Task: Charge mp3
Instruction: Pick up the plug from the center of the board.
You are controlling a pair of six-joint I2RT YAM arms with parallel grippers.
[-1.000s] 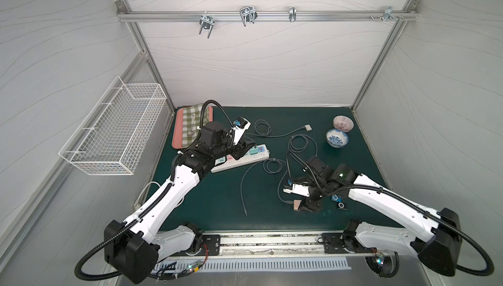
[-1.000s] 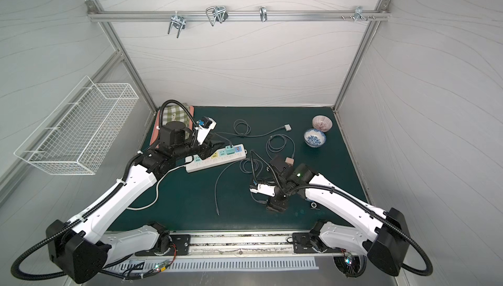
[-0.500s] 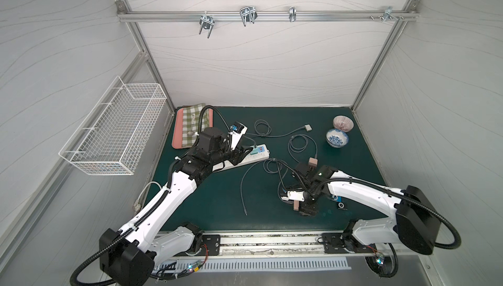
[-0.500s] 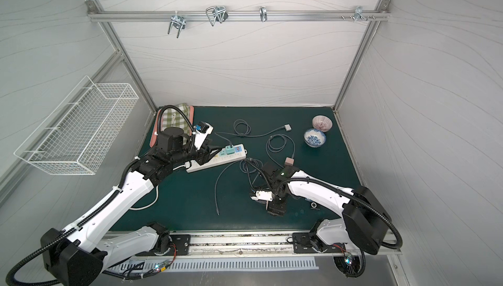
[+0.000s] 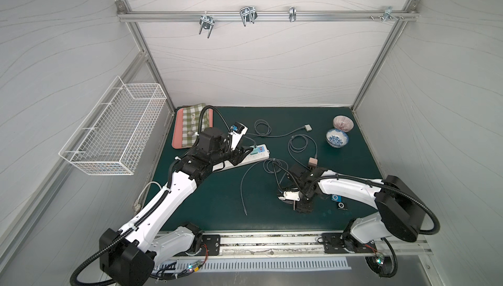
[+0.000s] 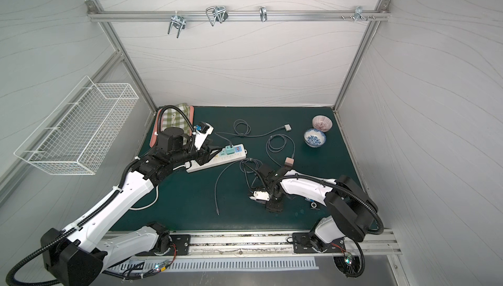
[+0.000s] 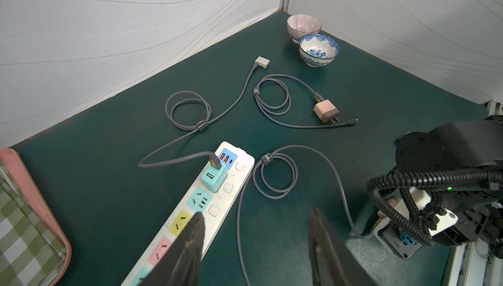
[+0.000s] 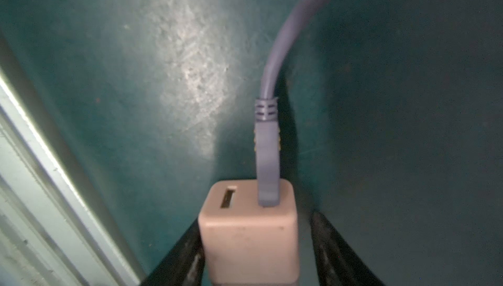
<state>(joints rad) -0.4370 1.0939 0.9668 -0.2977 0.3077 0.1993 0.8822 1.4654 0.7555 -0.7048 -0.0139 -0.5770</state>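
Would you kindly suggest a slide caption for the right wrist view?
Right gripper straddling the pink charger, grey cable plugged into one port.

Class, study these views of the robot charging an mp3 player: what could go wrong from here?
The pink adapter sits off-centre between the fingers of the right gripper, a gap on one side; it may twist as they close.
Its grey cable trails in a loop across the mat; lifting could snag it.
The left gripper hovers over the power strip; the arms might collide there.
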